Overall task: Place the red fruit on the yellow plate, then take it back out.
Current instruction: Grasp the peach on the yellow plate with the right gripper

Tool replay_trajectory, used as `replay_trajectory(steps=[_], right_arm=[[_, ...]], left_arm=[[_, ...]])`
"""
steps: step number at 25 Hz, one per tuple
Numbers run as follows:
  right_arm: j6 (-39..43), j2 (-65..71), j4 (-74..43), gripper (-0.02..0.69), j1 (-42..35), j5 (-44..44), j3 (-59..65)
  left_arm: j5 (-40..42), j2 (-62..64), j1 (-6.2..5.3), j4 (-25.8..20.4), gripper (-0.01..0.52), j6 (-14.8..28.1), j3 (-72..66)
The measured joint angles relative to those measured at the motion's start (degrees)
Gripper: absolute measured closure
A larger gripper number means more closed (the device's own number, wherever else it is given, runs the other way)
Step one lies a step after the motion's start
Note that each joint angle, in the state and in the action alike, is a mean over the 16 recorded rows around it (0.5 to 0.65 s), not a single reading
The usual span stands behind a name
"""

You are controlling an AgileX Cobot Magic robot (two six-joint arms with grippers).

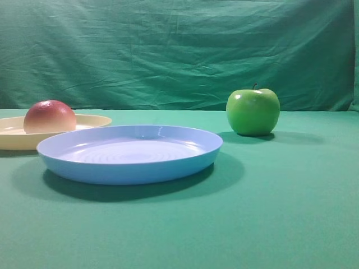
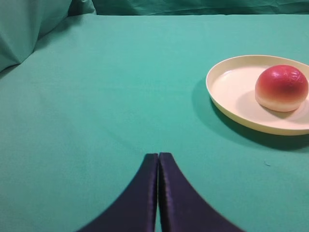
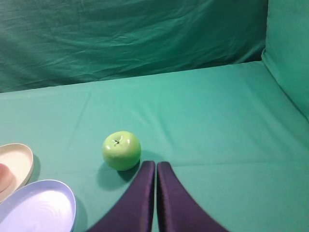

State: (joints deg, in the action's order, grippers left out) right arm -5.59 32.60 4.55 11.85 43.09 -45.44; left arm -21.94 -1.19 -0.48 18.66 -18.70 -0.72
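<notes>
The red fruit point(image 1: 49, 116) point(image 2: 281, 88) rests inside the yellow plate point(image 1: 92, 121) point(image 2: 231, 87) at the far left of the exterior view; a sliver of the red fruit point(image 3: 5, 175) and the yellow plate point(image 3: 19, 162) shows at the left edge of the right wrist view. My left gripper point(image 2: 158, 155) is shut with nothing in it, above bare cloth well to the left of the plate. My right gripper point(image 3: 156, 164) is also shut and empty, hovering just right of the green apple. Neither gripper appears in the exterior view.
A light blue plate point(image 1: 130, 152) point(image 3: 38, 212) lies in front of the yellow one. A glossy green apple point(image 1: 253, 111) point(image 3: 121, 150) stands to the right of it. Green cloth covers the table and hangs as a backdrop point(image 1: 179, 50).
</notes>
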Motion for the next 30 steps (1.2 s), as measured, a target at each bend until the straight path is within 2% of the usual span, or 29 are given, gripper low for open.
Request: replay_trajectory(steps=[6, 11, 25, 30], right_arm=[[-11.0, 11.5, 4.4, 0.665, 3.8, 1.1, -5.1], [-16.0, 24.5, 6.3, 0.665, 9.7, 1.4, -11.3], [-18.7, 61.9, 6.9, 0.665, 25.7, -1.6, -36.9], [-19.6, 72.9, 7.1, 0.626, 29.1, -2.8, -46.7]], left_arm=[[0.0, 0.0, 0.00, 0.0, 0.514, 0.0, 0.0], [0.0, 0.0, 0.00, 0.0, 0.514, 0.0, 0.0], [0.0, 0.0, 0.00, 0.0, 0.514, 0.0, 0.0], [0.0, 0.0, 0.00, 0.0, 0.514, 0.0, 0.0]])
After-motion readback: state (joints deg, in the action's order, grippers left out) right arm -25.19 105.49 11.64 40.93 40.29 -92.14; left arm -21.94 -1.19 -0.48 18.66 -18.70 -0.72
